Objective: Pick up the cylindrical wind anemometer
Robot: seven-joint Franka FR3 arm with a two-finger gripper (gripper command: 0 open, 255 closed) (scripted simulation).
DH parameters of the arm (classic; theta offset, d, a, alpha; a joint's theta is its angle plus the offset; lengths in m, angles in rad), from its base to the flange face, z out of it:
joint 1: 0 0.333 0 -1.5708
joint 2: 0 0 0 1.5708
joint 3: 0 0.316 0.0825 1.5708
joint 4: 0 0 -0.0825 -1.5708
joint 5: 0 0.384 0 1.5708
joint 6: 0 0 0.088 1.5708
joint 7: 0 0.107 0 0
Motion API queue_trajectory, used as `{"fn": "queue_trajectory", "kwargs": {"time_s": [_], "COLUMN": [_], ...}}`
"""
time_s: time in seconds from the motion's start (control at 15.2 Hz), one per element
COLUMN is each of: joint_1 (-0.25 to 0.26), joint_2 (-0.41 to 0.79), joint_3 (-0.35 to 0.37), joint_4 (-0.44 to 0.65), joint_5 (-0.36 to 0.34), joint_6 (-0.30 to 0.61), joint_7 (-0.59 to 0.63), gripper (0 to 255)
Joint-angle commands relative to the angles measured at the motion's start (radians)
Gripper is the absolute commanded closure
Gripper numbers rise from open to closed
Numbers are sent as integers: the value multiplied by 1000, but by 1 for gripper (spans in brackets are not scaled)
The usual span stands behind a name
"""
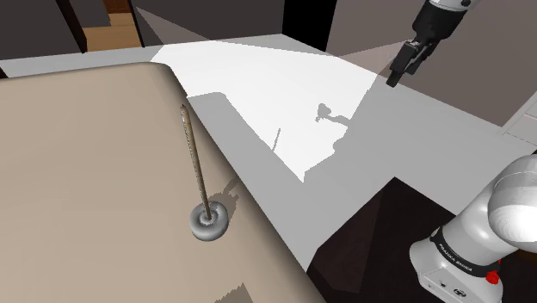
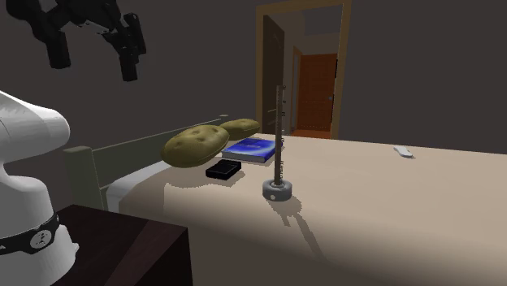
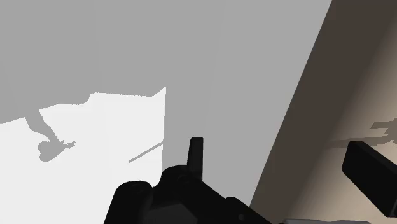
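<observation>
1. The gripper hangs high in the air at the shoulder view's upper right. It is above the floor and well apart from the bed.
2. Gripper state: whether it is open or closed cannot be told. No object is seen in its grasp.
3. The anemometer stands upright on the bed. It has a round grey base with a thin pole rising from the middle.
4. In the shoulder view the anemometer sits near the bed's right edge, toward the near end. It is well apart from the gripper.
5. In the second exterior view the anemometer stands nearer than the blue book and to the right of the black box. Its base touches neither.
6. Two brown pillows lie to the left of the book, beside the headboard.
7. A small white object lies on the bed, far to the right.
8. An open doorway stands beyond the bed.
9. The arm rises from the dark stand at the second exterior view's lower left.
10. A bright patch on the floor carries the arm's shadow.
</observation>
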Motion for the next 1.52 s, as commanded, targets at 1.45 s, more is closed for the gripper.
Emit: {"fn": "queue_trajectory", "kwargs": {"time_s": [1.45], "joint_1": [43], "joint_2": [469], "joint_3": [475], "joint_4": [382], "joint_5": [123], "joint_6": [89], "joint_7": [600], "gripper": [0]}}
